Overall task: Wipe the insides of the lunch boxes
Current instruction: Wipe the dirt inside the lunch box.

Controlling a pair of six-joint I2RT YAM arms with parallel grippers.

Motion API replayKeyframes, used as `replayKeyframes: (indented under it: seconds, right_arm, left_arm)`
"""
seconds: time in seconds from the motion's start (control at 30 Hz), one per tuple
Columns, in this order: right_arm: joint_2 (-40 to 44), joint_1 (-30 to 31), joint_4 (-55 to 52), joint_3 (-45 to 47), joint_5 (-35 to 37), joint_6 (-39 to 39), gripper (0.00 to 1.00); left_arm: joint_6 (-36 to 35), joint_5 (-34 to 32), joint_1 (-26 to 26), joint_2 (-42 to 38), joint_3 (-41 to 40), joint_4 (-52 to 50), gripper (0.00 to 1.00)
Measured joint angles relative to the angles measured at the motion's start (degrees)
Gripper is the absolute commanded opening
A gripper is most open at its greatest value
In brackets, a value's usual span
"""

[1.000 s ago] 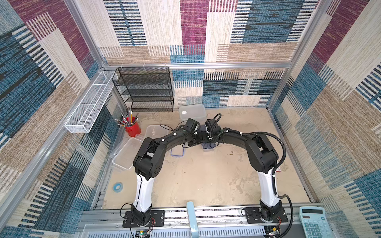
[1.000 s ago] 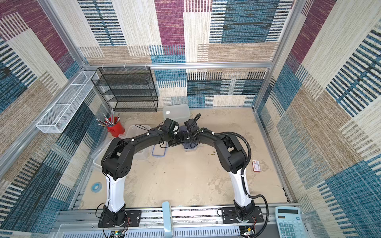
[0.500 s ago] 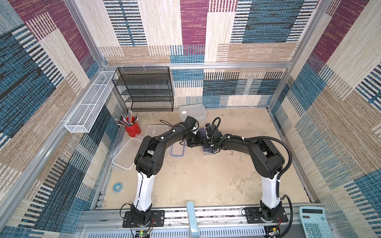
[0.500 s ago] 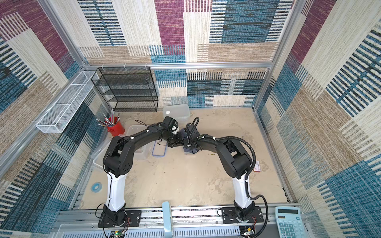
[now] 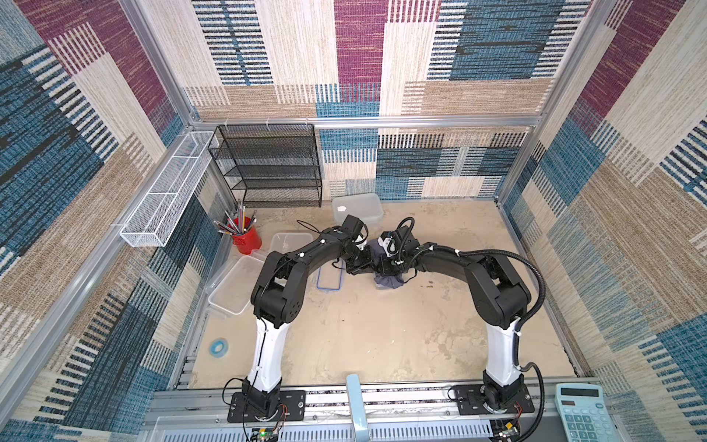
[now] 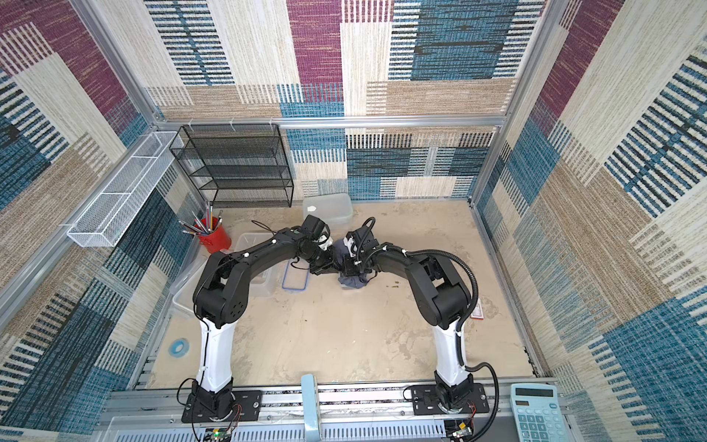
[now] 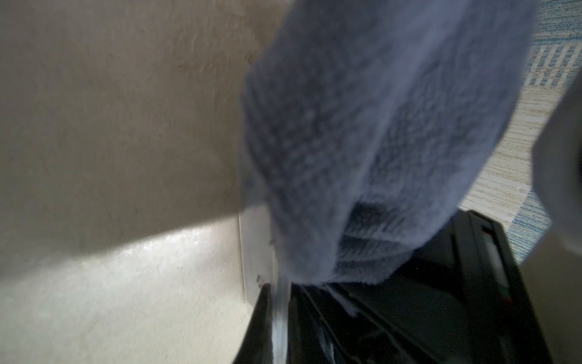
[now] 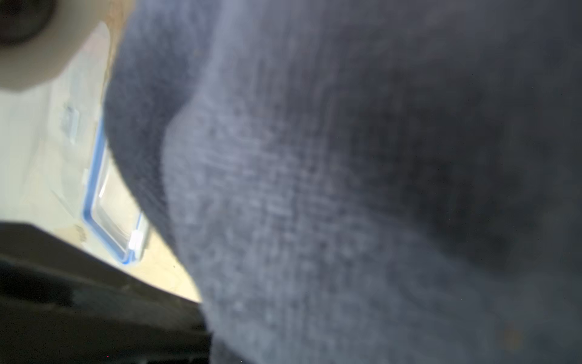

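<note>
Left hand (image 5: 361,265): clenched on a thin translucent plastic edge, which I take to be a wall of the small lunch box (image 7: 255,249). It is over the middle of the worktop (image 5: 382,336), where the two arms meet.
Right hand (image 5: 384,268): clenched on the grey-blue cloth (image 7: 378,126), which is bunched right against that box. The cloth hides the box's inside.
Step in hand: wiping the small box, by my reading.
Blue-rimmed lid (image 8: 89,195): off and lying flat on the worktop, just beside the hands.
Large lunch box (image 5: 225,302): open, against the left wall.
Medium lunch box (image 5: 290,242): open, just beside the red cup (image 5: 246,241) of pencils.
Whitish-lidded box (image 5: 357,208): at the back of the worktop, apparently closed.
Done: three boxes stand opened. I cannot tell whether the two open ones on the worktop are already wiped.
Left: at least the closed box at the back, which needs its lid off first.
</note>
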State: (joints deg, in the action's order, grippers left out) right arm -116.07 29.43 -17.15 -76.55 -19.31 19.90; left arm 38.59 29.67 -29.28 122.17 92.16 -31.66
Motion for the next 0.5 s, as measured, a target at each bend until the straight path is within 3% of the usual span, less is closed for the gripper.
replayKeyframes:
  seconds: [0.27, 0.5]
  right_arm:
    - [-0.35, 0.42, -1.29, -4.24, 10.62, 7.78, 0.00]
    - [-0.31, 1.05, -5.33, -4.44, 22.97, 8.31, 0.00]
  left_arm:
    - [0.87, -0.76, -0.70, -2.95, -6.51, 8.17, 0.00]
    - [2.38, -1.05, -1.20, -5.84, -11.28, 13.70, 0.00]
